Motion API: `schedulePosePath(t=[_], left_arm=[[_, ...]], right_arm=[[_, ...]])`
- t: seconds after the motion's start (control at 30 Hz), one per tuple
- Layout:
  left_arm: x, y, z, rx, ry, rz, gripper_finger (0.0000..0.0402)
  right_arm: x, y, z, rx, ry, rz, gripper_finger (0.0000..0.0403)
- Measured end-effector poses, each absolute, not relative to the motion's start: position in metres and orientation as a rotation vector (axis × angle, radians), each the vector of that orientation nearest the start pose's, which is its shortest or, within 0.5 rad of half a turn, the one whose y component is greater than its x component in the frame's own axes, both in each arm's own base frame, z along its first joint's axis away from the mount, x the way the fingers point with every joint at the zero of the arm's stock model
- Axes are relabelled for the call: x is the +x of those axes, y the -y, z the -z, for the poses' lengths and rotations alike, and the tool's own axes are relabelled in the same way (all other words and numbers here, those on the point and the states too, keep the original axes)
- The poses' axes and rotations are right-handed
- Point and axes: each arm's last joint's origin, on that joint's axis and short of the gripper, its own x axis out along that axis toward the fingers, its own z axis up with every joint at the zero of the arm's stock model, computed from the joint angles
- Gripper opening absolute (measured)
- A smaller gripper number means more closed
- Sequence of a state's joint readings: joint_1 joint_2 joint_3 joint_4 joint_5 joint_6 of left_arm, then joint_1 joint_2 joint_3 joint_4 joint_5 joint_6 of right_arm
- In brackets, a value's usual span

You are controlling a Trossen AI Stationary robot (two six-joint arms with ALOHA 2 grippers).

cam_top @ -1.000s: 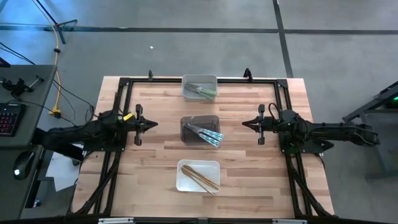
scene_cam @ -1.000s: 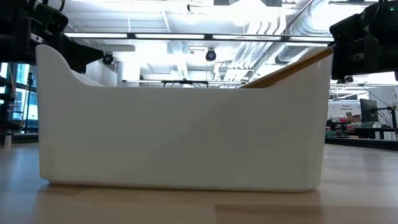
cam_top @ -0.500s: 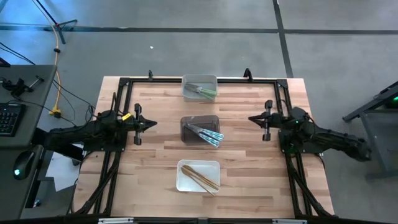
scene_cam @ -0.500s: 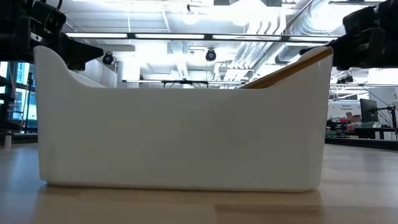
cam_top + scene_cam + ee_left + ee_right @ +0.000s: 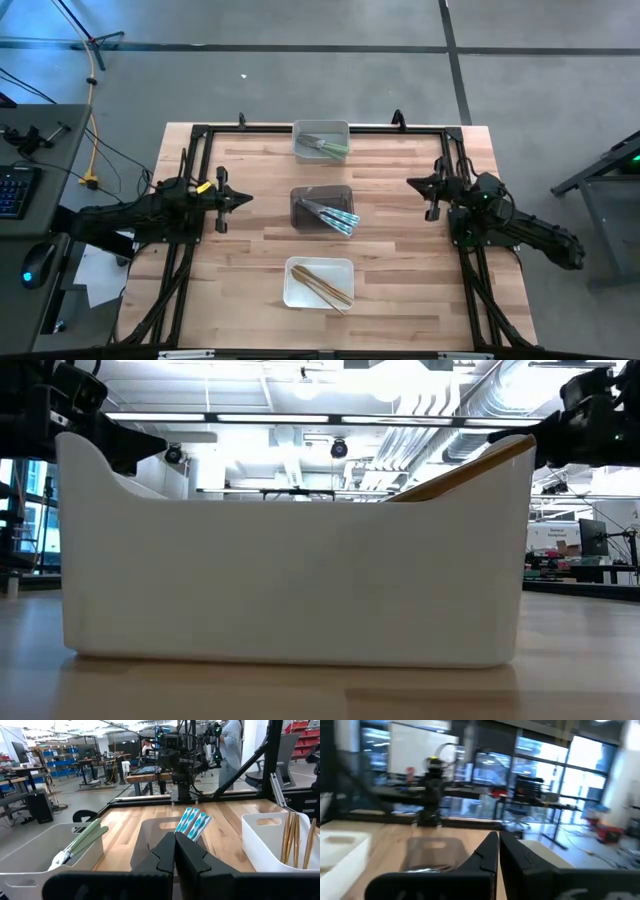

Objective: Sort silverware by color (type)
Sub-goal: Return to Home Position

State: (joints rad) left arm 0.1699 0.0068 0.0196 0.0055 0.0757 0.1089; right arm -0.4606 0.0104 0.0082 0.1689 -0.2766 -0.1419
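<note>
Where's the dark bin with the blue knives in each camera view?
High view: the dark bin sits at the centre of the table.
Low view: not visible; the white bin blocks it.
Left wrist view: dark bin dead ahead, blue handles sticking out.
Right wrist view: dark bin ahead.
Shared landmark: the white bin, next to it.

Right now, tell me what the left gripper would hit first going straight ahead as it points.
The left gripper points at the dark middle bin; it would likely pass over the near wall, with the blue knives behind it. Its height is unclear, so it might pass over the knives too.
</note>
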Motion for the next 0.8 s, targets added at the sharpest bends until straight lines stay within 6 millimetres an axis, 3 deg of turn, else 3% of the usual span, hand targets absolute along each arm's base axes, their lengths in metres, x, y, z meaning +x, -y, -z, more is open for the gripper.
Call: schedulePosePath(t=[0.37,0.6,0.8], left_arm=[[0.096,-0.014,-0.170,0.058,0.008,-0.098,0.0001],[0.096,-0.014,-0.170,0.039,0.009,-0.099,0.0001],[0.096,-0.014,-0.170,0.038,0.009,-0.099,0.0001]], right_arm=[[0.086,0.043,-0.183,-0.099,0.158,0.461,0.0000],[0.086,0.045,-0.180,-0.068,0.131,0.526,0.0000],[0.086,0.046,-0.168,0.059,0.042,0.562,0.0000]])
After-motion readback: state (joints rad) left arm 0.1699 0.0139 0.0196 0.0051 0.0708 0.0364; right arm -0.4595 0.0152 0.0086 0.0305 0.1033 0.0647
